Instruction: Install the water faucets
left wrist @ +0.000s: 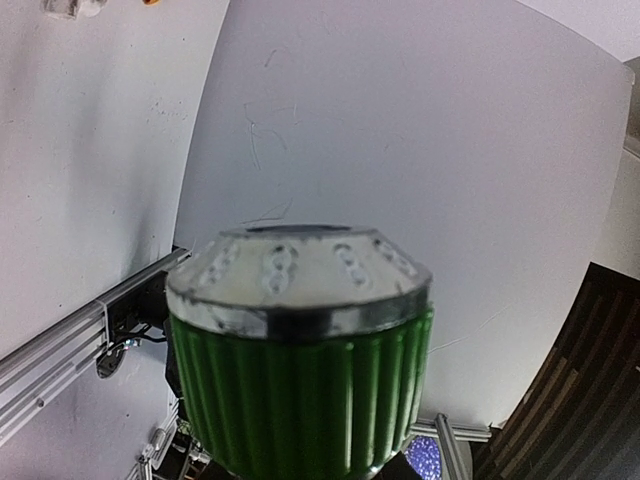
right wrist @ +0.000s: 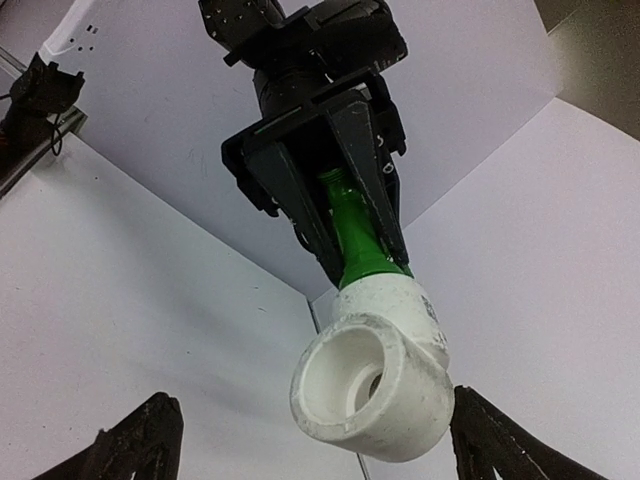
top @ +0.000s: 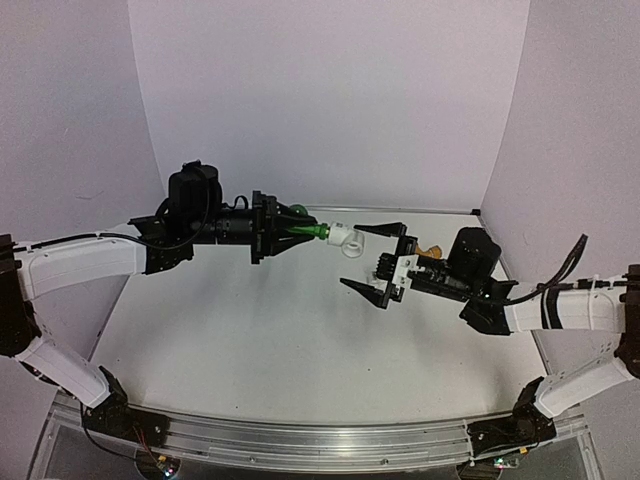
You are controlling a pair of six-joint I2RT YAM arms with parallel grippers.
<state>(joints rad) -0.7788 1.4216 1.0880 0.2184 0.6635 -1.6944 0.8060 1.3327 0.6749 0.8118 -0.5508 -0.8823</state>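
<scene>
The green water faucet (top: 303, 233) is held level above the table, my left gripper (top: 288, 235) shut on it. A white elbow fitting (top: 346, 238) sits on its free end. In the left wrist view the faucet's ribbed green knob (left wrist: 300, 390) with a silver cap fills the lower frame and hides the fingers. In the right wrist view the fitting (right wrist: 375, 385) hangs off the green stem (right wrist: 355, 235) with its open socket towards the camera. My right gripper (top: 368, 262) is open, its fingers (right wrist: 140, 440) on either side of the fitting, with a gap on the left. The yellow faucet (top: 431, 250) lies behind the right wrist.
White walls enclose the table on the left, back and right. An aluminium rail (top: 300, 440) runs along the near edge between the arm bases. Another white fitting (left wrist: 75, 8) lies on the table at the top left of the left wrist view.
</scene>
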